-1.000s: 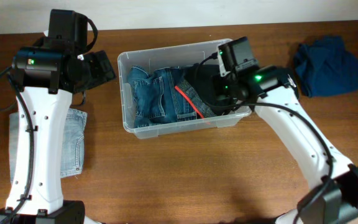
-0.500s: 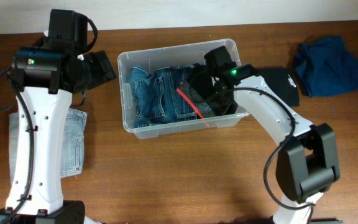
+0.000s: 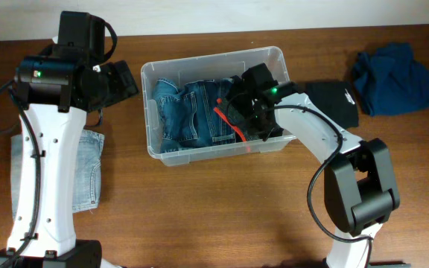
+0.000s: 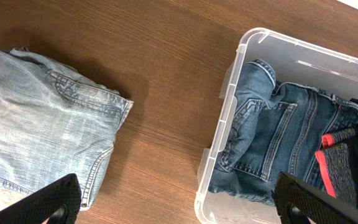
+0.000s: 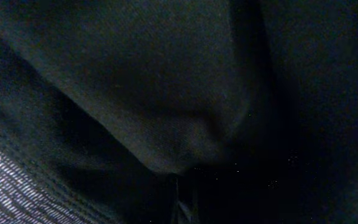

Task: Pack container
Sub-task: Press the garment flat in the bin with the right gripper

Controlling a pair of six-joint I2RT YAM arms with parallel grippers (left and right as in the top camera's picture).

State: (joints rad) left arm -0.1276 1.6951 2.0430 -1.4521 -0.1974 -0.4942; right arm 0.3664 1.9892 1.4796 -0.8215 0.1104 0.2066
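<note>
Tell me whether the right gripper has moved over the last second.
Yes. In the overhead view the right gripper has moved down into the container, toward the jeans inside it.

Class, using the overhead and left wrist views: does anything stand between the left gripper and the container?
Nothing visible does. The left gripper, open, hangs beside the container, with only the table showing between them. The folded light jeans lie on the gripper's other side, away from the container.

The container (image 3: 208,58) is clear, glossy plastic; the table (image 3: 199,216) is brown, fine-grained wood. The jeans (image 3: 188,112) inside are rough blue denim, and the folded jeans (image 4: 42,124) at left are paler, washed denim cloth.
</note>
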